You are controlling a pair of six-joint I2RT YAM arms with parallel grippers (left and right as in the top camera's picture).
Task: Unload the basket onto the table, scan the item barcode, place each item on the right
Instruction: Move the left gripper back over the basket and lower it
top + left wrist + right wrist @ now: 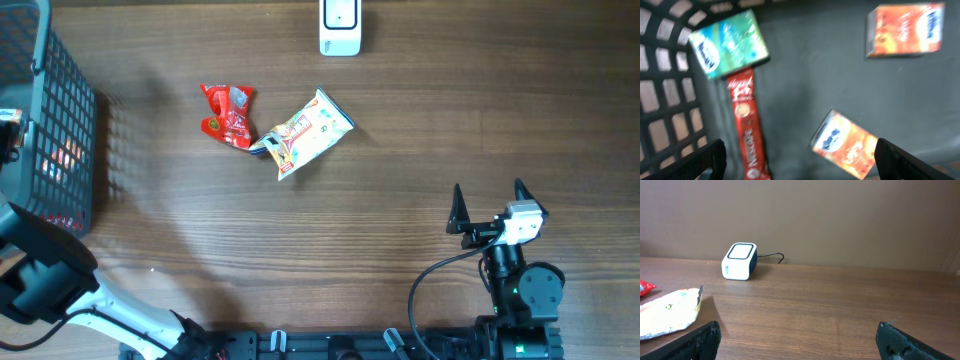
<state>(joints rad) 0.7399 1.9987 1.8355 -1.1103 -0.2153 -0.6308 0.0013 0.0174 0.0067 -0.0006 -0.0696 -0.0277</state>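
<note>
A white-and-yellow snack packet (308,133) lies flat on the bench (420,130), near the scanner (340,28) and to its left. Its long axis slants, with one short end pointing toward the scanner. A crumpled red packet (228,115) touches the end farther from the scanner. The left gripper (800,150) has its jaws released above boxes in the basket (60,120). The right gripper (489,190), well apart from the scanner, also has its jaws released.

Black at the pointed fingers (459,212), white at the right wrist block (522,222); thin black cable (430,275), round black joint (538,288). Left arm (120,312): white link, black housing (45,280).
</note>
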